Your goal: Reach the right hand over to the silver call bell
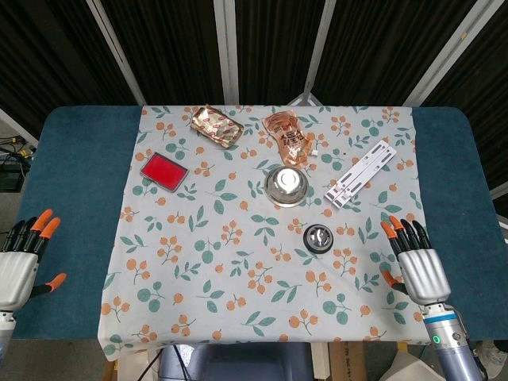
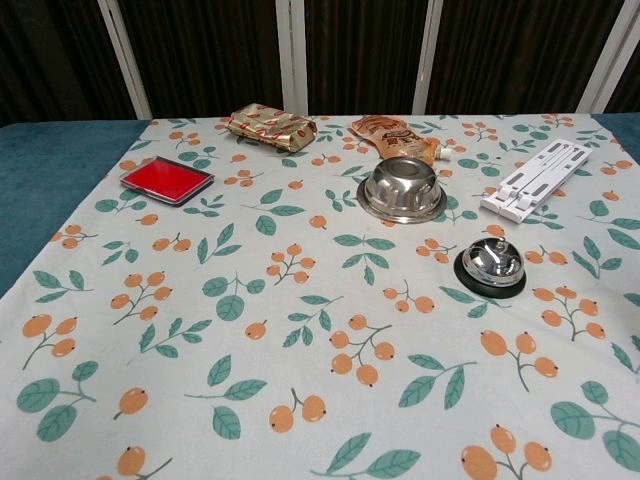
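- Left hand, grey with orange-tipped black fingers, hovers over the blue table at the near left edge; fingers apart, nothing in it. Not part of this task.
- Flat red rectangular pad in a dark frame and crinkled gold foil packet lie on the far-left part of the leaf-and-berry print cloth.
- Upturned steel bowl sits mid-cloth, orange pouch behind it.
- Silver call bell on a black base: just nearer than the bowl, right of centre, untouched.
- White slotted folding stand lies far right, off the likely path.
- Right hand hovers near the cloth's right edge, fingers spread and empty, well apart from the bell. Reach not started, by my reading; path looks unobstructed.
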Controlling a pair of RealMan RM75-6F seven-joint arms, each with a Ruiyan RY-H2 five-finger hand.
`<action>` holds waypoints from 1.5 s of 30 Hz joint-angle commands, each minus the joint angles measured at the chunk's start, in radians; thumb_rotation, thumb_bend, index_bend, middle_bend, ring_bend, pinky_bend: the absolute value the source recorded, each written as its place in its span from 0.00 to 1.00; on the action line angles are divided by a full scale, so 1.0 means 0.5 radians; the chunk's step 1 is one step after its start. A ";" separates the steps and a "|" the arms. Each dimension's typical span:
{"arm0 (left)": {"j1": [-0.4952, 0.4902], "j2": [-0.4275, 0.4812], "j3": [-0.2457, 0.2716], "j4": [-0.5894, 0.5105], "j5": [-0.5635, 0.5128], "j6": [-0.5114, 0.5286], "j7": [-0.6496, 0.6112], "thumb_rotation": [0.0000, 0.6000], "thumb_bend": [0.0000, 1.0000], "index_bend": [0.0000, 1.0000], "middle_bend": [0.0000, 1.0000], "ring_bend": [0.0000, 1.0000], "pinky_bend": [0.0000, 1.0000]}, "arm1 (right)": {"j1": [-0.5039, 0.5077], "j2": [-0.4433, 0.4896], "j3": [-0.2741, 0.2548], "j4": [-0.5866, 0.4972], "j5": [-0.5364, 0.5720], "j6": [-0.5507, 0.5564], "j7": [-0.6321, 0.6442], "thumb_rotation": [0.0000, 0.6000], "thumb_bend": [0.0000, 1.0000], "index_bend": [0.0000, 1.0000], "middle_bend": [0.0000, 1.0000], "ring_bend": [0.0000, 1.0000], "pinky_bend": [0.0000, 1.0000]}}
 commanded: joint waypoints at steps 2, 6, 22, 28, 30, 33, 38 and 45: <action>0.001 0.000 -0.001 0.000 -0.001 0.002 -0.001 1.00 0.00 0.00 0.00 0.00 0.00 | 0.002 -0.003 -0.001 -0.003 -0.003 -0.005 -0.002 1.00 0.29 0.00 0.00 0.00 0.00; 0.004 0.002 -0.006 -0.003 -0.004 0.012 -0.008 1.00 0.00 0.00 0.00 0.00 0.00 | 0.019 -0.006 -0.010 -0.016 -0.012 -0.041 -0.002 1.00 0.29 0.00 0.00 0.00 0.00; 0.005 0.012 -0.009 -0.013 -0.002 0.017 -0.043 1.00 0.00 0.00 0.00 0.00 0.00 | 0.291 -0.203 0.078 -0.025 0.125 -0.454 -0.114 1.00 0.91 0.00 0.00 0.00 0.00; 0.005 0.015 -0.009 -0.020 -0.004 0.012 -0.047 1.00 0.00 0.00 0.00 0.00 0.00 | 0.362 -0.345 0.116 0.004 0.263 -0.544 -0.233 1.00 0.91 0.00 0.00 0.00 0.00; 0.004 0.016 -0.008 -0.019 -0.005 0.010 -0.047 1.00 0.00 0.00 0.00 0.00 0.00 | 0.376 -0.379 0.119 0.022 0.297 -0.561 -0.269 1.00 0.91 0.00 0.00 0.00 0.00; 0.002 0.017 -0.009 -0.021 -0.008 0.005 -0.052 1.00 0.00 0.00 0.00 0.00 0.00 | 0.391 -0.424 0.120 0.050 0.350 -0.579 -0.307 1.00 0.91 0.00 0.00 0.00 0.00; 0.000 0.017 -0.009 -0.021 -0.011 -0.001 -0.048 1.00 0.00 0.00 0.00 0.00 0.00 | 0.407 -0.484 0.100 0.093 0.377 -0.592 -0.342 1.00 0.91 0.00 0.00 0.00 0.00; 0.001 0.017 -0.012 -0.022 -0.022 -0.004 -0.048 1.00 0.00 0.00 0.00 0.00 0.00 | 0.426 -0.563 0.052 0.182 0.458 -0.667 -0.378 1.00 0.91 0.00 0.00 0.00 0.00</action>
